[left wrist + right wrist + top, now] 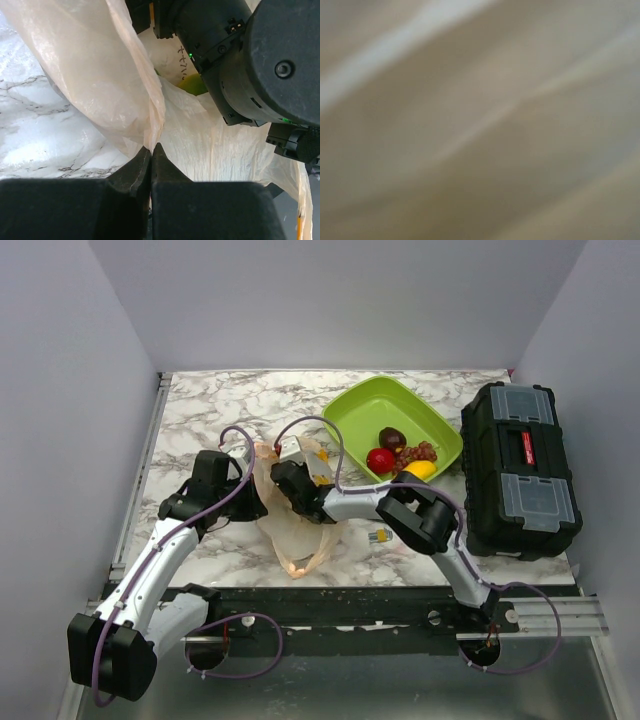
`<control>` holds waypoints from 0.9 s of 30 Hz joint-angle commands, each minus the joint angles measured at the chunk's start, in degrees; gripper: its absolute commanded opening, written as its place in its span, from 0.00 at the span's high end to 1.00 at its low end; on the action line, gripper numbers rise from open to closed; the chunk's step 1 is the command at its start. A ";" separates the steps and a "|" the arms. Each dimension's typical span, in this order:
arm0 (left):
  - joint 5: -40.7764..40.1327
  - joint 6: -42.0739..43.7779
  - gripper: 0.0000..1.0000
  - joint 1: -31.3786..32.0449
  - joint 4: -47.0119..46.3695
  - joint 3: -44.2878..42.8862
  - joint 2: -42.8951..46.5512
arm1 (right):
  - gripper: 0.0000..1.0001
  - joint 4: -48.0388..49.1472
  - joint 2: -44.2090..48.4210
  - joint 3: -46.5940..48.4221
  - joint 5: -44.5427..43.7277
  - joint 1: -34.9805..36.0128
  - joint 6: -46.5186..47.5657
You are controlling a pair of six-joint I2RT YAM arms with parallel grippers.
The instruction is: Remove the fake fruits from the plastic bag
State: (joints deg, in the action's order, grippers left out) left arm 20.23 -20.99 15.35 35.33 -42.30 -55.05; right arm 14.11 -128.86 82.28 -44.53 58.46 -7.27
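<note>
At the middle of the table [200, 410], the bag [292, 530] lies with its mouth toward the near side. One edge of it is pinched in the left gripper [151, 149], whose jaws are pressed together on a fold of film. The right gripper [287, 478] is pushed into the mouth. Its fingers are hidden by plastic, and only blurred film is seen in its own view, so it cannot be told whether they are spread or closed.

The step in hand is judged to be the reach for a fruit left inside. For this to go well, the pinched edge should be drawn up and away so that the mouth is held wide. The right fingers should be closed on the fruit alone, not on film gathered with it.

A yellow-green piece [192, 86] is seen inside the bag, just beside the right gripper and beyond the left jaws. An apple [380, 460] and a plum [392, 437] already lie in the tray [370, 405], right of the bag.
</note>
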 commanded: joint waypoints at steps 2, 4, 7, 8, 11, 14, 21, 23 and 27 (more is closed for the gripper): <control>1.39 0.08 1.00 -0.28 -0.62 -0.81 0.51 | 0.44 3.20 -1.74 2.07 0.72 -0.27 2.74; 1.34 0.08 1.00 -0.32 -0.62 -0.76 0.48 | 0.53 3.21 -0.35 0.90 1.94 -0.22 1.70; 1.30 0.08 1.00 -0.27 -0.60 -0.76 0.54 | 0.62 3.14 2.76 -1.78 4.00 -0.26 0.37; 1.28 0.08 1.00 -0.27 -0.61 -0.76 0.51 | 0.65 3.00 3.97 -2.66 4.41 -0.19 -0.17; 1.22 0.08 1.00 -0.26 -0.62 -0.76 0.34 | 0.72 1.33 7.66 -5.17 6.34 -0.07 -2.02; 1.56 0.08 1.00 -0.30 -0.53 -0.85 0.11 | 0.77 0.06 11.95 -8.18 9.38 -0.09 -4.36; 1.22 0.08 1.00 -0.32 -0.53 -0.85 0.10 | 0.81 -3.02 19.91 -14.02 23.32 0.00 -10.10; 1.22 0.08 1.00 -0.30 -0.62 -0.77 0.19 | 0.82 -1.95 22.46 -17.10 28.25 0.05 -11.87; 1.36 0.08 1.00 -0.28 -0.53 -0.85 -0.08 | 0.82 -0.75 26.47 -20.56 38.15 0.08 -14.13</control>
State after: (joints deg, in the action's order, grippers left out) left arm 20.29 -20.99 15.35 35.29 -42.30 -55.07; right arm 13.19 -105.97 64.97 -19.53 58.22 -17.21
